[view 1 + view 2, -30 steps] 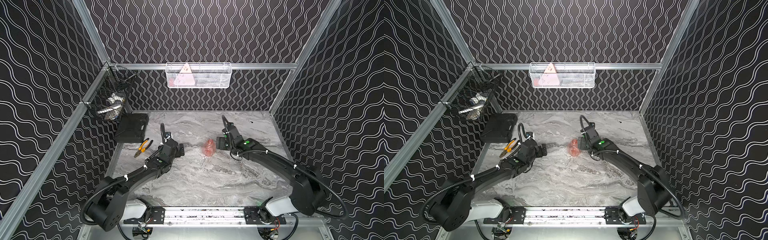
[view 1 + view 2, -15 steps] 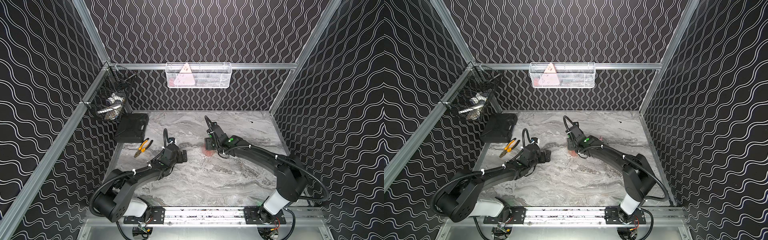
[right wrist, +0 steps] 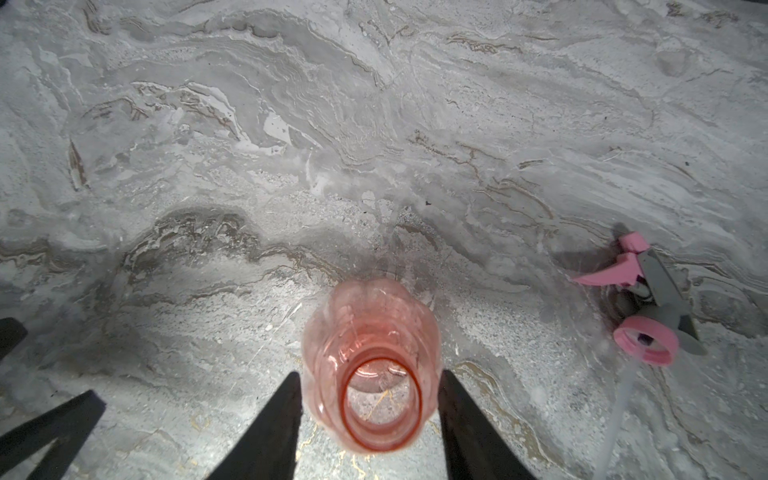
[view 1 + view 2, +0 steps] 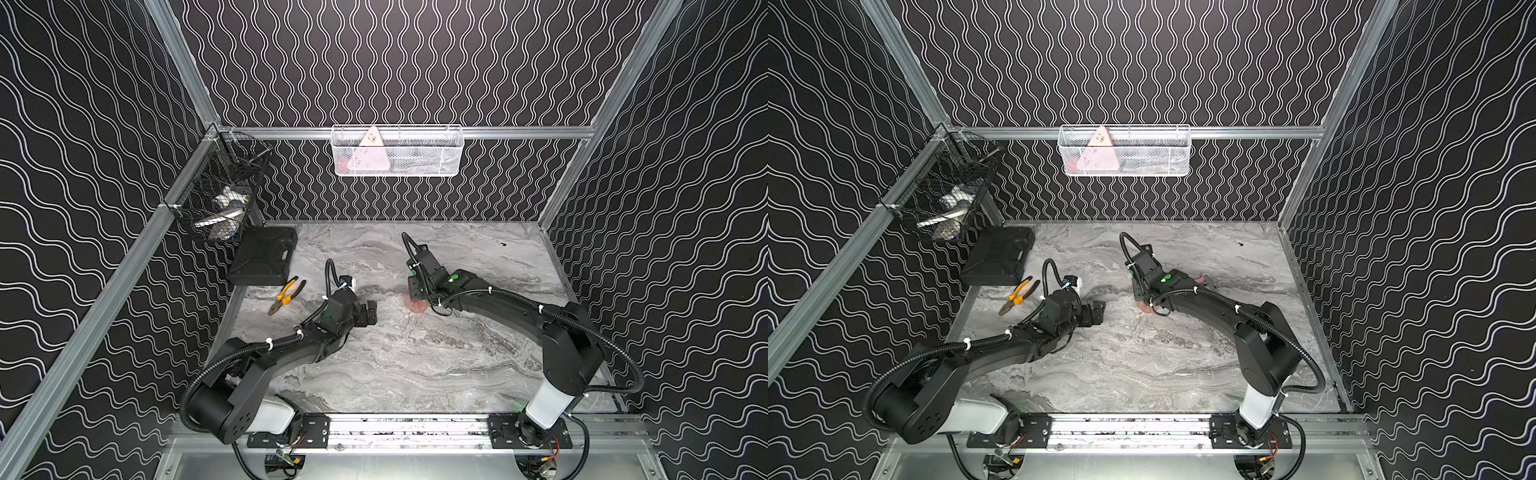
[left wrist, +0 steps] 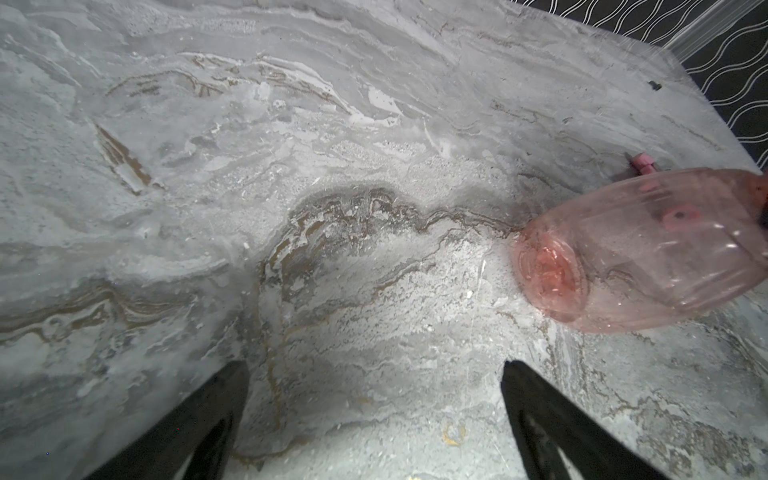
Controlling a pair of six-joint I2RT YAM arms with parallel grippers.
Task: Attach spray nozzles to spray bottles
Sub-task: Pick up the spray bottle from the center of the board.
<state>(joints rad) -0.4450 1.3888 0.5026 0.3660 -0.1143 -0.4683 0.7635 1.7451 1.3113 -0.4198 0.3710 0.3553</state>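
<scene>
The spray bottle between the matt black fingers of the right hand is thin translucent pink plastic, glossy, with small bright highlights. The spray nozzle, off to that hand's side, is opaque pink and grey plastic, duller, with a clear tube. The desk beneath the hand looks like grey veined stone, smooth with a faint sheen.

Yellow-handled pliers lie on the marbled grey table, just beside a flat black case. Above the case hangs a black wire basket with pale bits inside. On the back rail, a white mesh basket holds a pink triangular card.
</scene>
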